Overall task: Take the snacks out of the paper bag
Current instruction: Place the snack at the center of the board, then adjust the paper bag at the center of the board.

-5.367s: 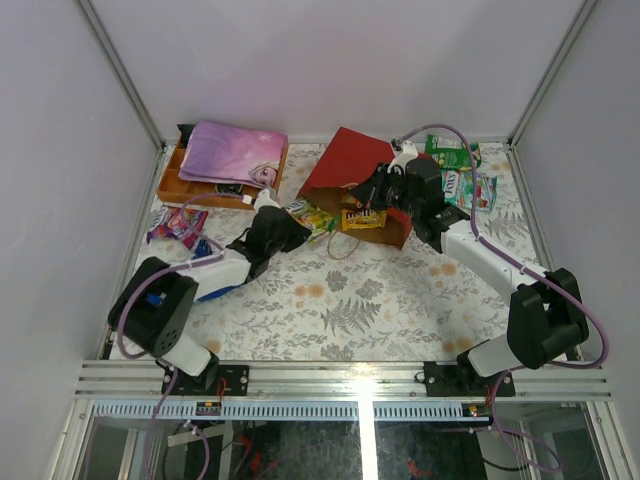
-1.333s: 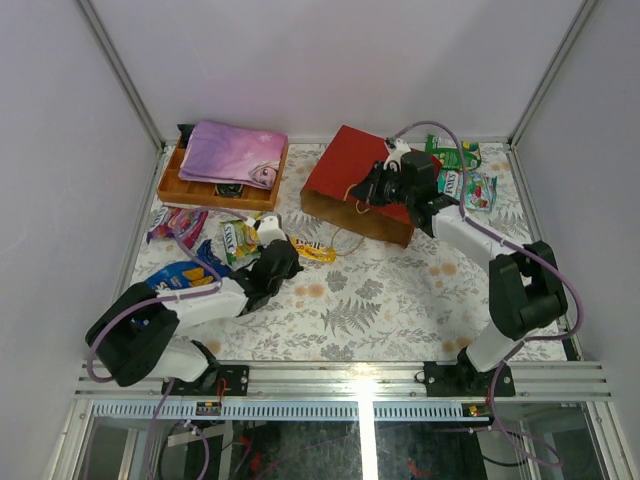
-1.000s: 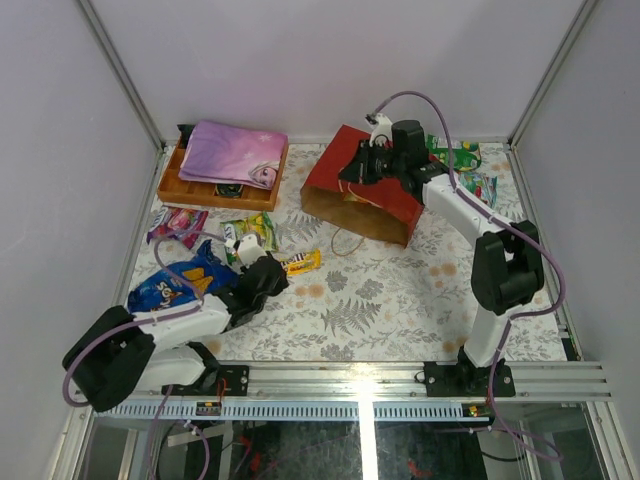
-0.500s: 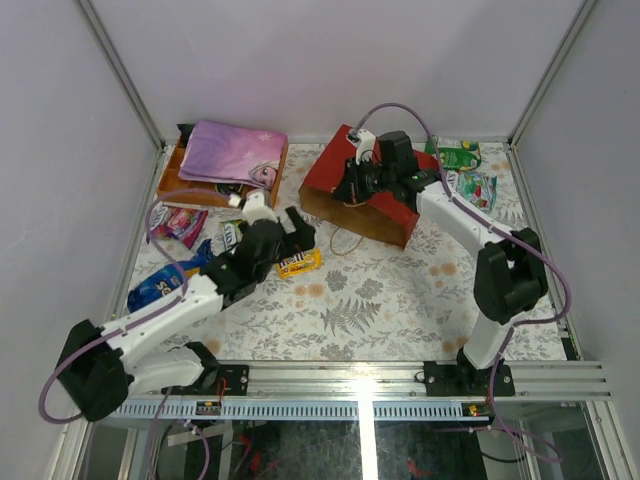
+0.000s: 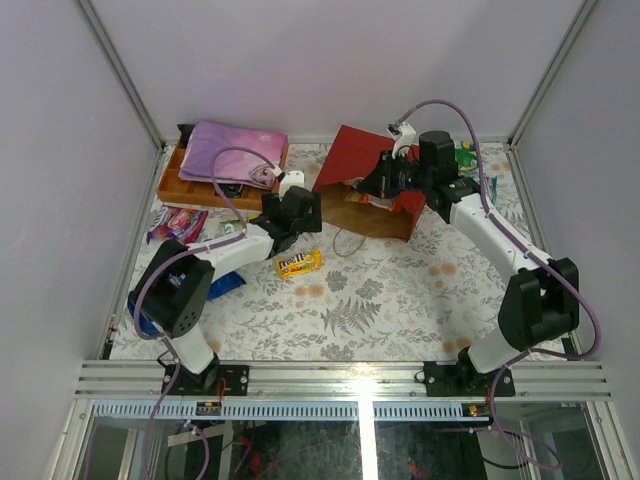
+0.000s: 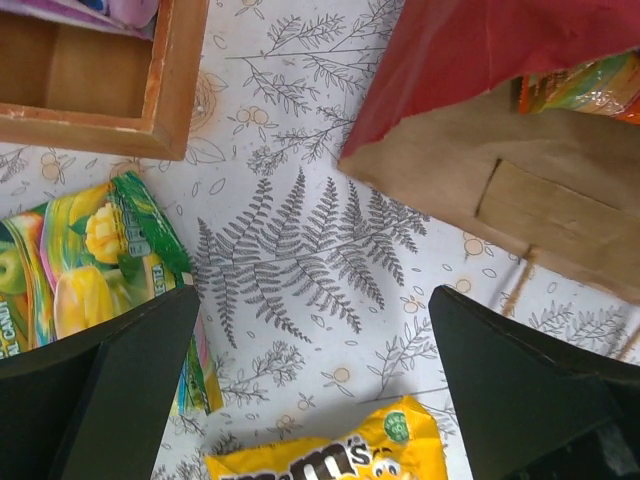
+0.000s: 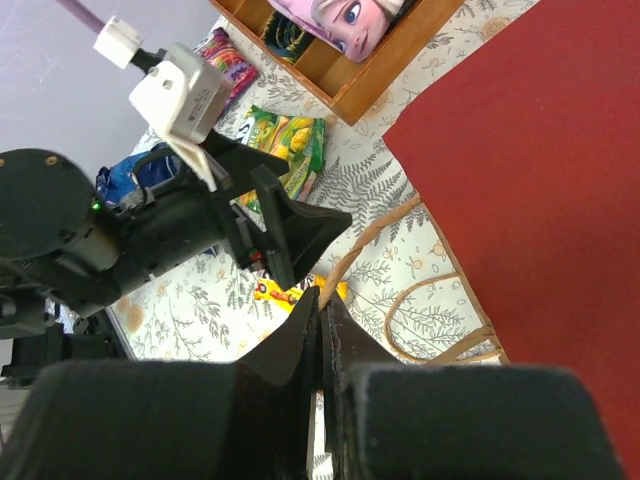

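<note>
Two robot arms work a flower-printed worktop [image 5: 400, 300]. The red paper carrier bag with a brown kraft inside [image 5: 350, 165] lies near the far edge, right of centre. The left end effector [image 5: 303, 212] hangs just short of the bag's mouth, fingers spread wide and holding nothing. The right end effector [image 5: 384, 180] is pinched tight on the bag's thin cord handle [image 7: 370, 235]. Only the right wrist camera makes that grip plain, since the arm hides it from above. The left wrist camera looks into the bag's mouth, where an orange glossy packet [image 6: 585, 85] sits, little more than a speck overhead. It also shows a green fruit-candy packet [image 6: 90, 270], which the left arm covers in the overhead view. A yellow M&M's packet [image 5: 298, 264] lies on the worktop near the left end effector. A large blue Doritos bag [image 5: 228, 283] and a purple candy pack [image 5: 180, 222] lie toward the left edge, and green packs [image 5: 465, 157] lie in the far right corner. An orange wooden tray [image 5: 180, 188] in the far left corner carries a pink-purple folded cloth [image 5: 235, 150].
</note>
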